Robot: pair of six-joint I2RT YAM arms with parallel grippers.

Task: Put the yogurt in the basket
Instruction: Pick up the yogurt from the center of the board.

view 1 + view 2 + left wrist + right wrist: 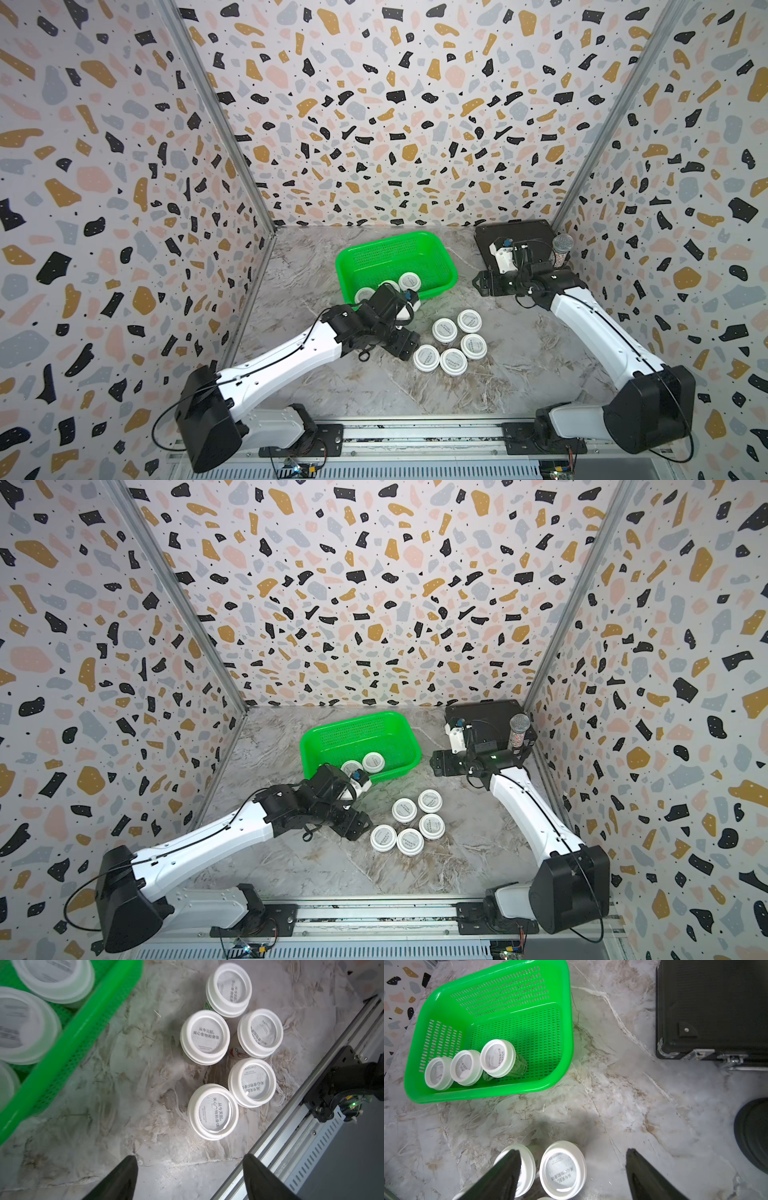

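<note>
Top views: your green mesh basket (390, 255), centre, holds three round white-lidded yogurt cups (409, 281); five more cups (444, 329) cluster below on the marbled table (519, 374). Left wrist: left end effector (189, 1156) gapes, empty. Right wrist: right end effector (572, 1150) likewise.

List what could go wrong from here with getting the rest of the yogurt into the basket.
1. The five yogurt cups on the table stand packed close together. The open left gripper closing on one could nudge or tip a neighbour.
2. Three cups line the front side of the basket. Another cup released there might land on a lid and topple.
</note>
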